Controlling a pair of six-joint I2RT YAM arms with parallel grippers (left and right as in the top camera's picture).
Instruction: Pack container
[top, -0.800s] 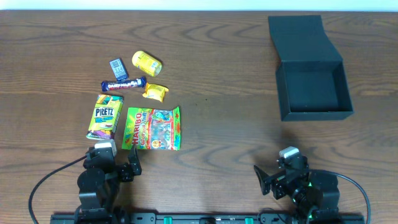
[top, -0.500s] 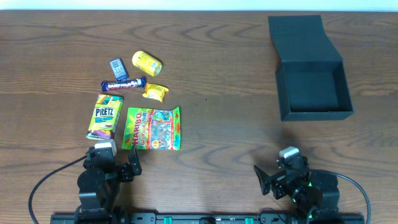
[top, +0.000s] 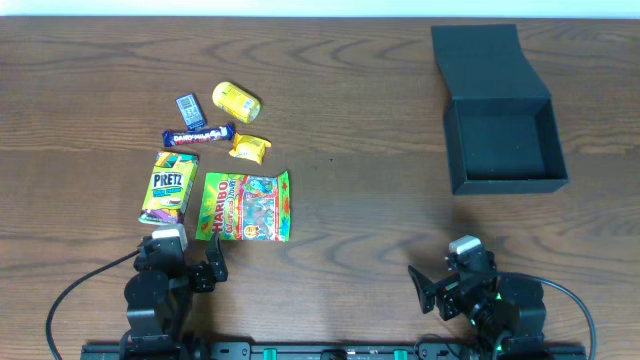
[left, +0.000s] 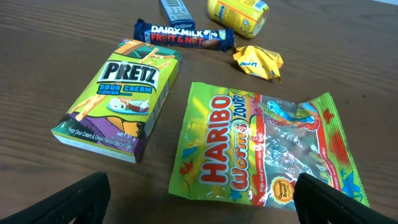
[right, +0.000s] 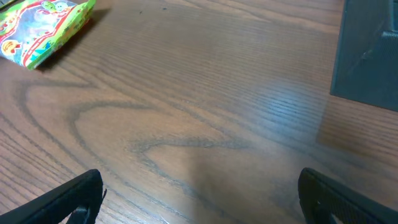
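Bearing the container (top: 505, 145), dark wood-grain table (top: 350, 100).

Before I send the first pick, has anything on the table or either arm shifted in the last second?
Nothing visibly changed. The left end effector and right end effector are parked open and empty at the near edge; the Haribo bag, the Pretz box and the open container lie where they were.

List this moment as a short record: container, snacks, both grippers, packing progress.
container: black box, lid open, empty, at the right of the table
snacks: Haribo bag, Pretz box, Dairy Milk bar, yellow canister, yellow wrapper, blue packet, clustered at left
left gripper: open, empty, near the Haribo bag
right gripper: open, empty
progress: nothing packed yet
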